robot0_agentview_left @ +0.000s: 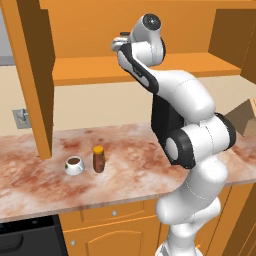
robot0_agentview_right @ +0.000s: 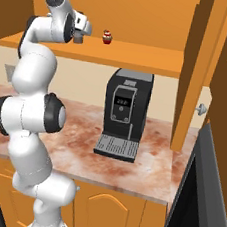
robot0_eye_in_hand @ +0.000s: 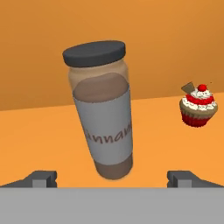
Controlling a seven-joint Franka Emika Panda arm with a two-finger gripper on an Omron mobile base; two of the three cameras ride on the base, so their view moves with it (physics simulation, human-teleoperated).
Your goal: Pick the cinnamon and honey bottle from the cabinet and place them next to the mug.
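cinnamon jar point(robot0_eye_in_hand: 103, 109) upright on the cabinet point(robot0_agentview_left: 150, 70) shelf board, dead ahead of the gripper point(robot0_eye_in_hand: 112, 179) in the hand view, centred between the two spread fingertips point(robot0_eye_in_hand: 43, 178). jaws released, wide apart, holding nothing; jar apart from both tips, no contact yet. long axis of jar vertical to the shelf, appearing slightly tilted in the hand view, likely from hand roll. dark lid on top, white label band round the middle, brown powder visible above and below it.

relative to the cinnamon jar: small cupcake point(robot0_eye_in_hand: 199, 106) off to one side on the same shelf, well apart, outside the finger span. in the right base view, cupcake point(robot0_agentview_right: 107, 36) just beyond the hand on the shelf.

honey bottle point(robot0_agentview_left: 98, 159) already down on the marble counter point(robot0_agentview_left: 30, 175), just beside the mug point(robot0_agentview_left: 74, 165), far below the jar. judged: honey half of task done, cinnamon half in hand.

judged next: straight advance along the hand axis until fingers flank the label band, then closure across the jar's width. risk: tipping a tall slim jar if a tip nudges it first.
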